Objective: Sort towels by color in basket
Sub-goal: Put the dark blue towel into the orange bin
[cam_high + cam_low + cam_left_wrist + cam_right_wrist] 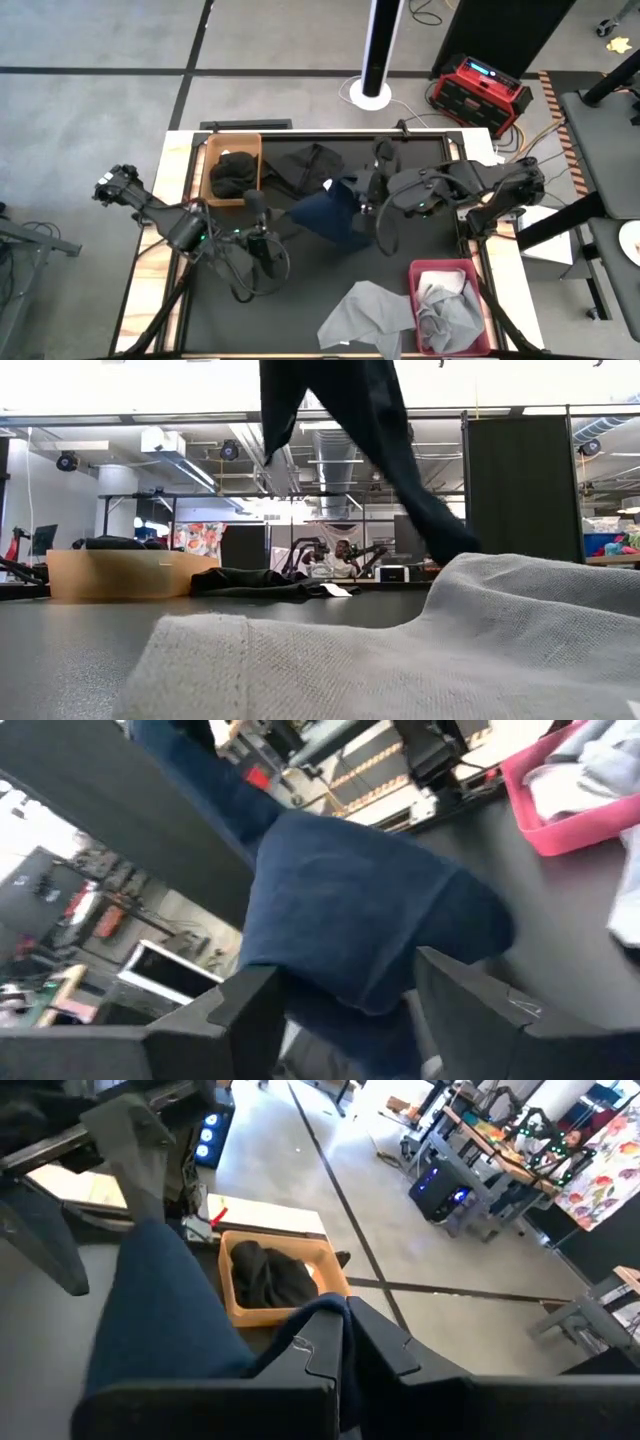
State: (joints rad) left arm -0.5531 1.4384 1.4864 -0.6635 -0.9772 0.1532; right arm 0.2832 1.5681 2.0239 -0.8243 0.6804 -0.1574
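Navy towel (350, 910) hangs btwn left fingers (470, 995), right fingers (330, 1345) pinch it

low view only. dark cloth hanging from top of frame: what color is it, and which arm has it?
Observer: It's a navy towel, held up over mid-table. The right tool is shut on it.
Operator: left arm?
Observer: The left tool is at the towel's other end. I can't tell whether it is gripping.
Operator: I see a tan basket but not inside it. contents?
Observer: The tan basket has one black towel in it.
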